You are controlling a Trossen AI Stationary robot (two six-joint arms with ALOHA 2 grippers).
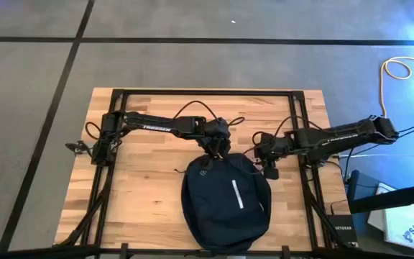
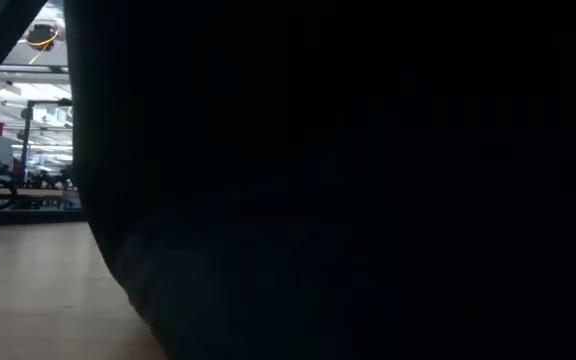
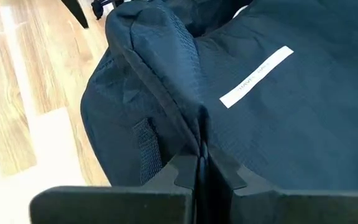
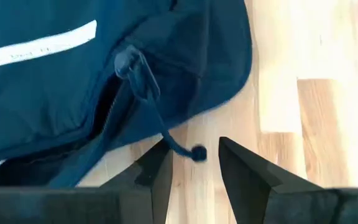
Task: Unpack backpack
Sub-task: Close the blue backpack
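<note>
Low view almost wholly blocked: dark mass of the backpack point(image 2: 368, 180) fills the frame, only a strip of table point(image 2: 38, 290) and blurred room bkgd visible at far left; neither gripper visible there. High view, L to R: 1 wooden table point(image 1: 142, 187), 2 arms, 1 backpack point(image 1: 225, 205). Backpack lies flat at centre-front of table, front face up, near edge reaching table's front edge; 1 white stripe point(image 1: 236, 194) and 1 small white logo point(image 1: 202, 170) show, logo too small to read. Left gripper point(image 1: 218, 149) sits at backpack's top edge, near top-left corner. In left wrist view its fingers point(image 3: 185, 171) are closed together, pinching a ridge of the pack's fabric at the seam; stripe text point(image 3: 257, 76) not legible. Right gripper point(image 1: 269, 167) is at pack's upper-right corner, just beside the fabric. Right wrist view: jaws parted, nothing held; 1 zipper pull cord point(image 4: 160, 127) w/ knob end sticks out from the pack's zip above the table, its end betw. the two fingers point(image 4: 244, 171), touching neither that I can tell. Zip partly open there; inside is dark, contents not visible.
</note>
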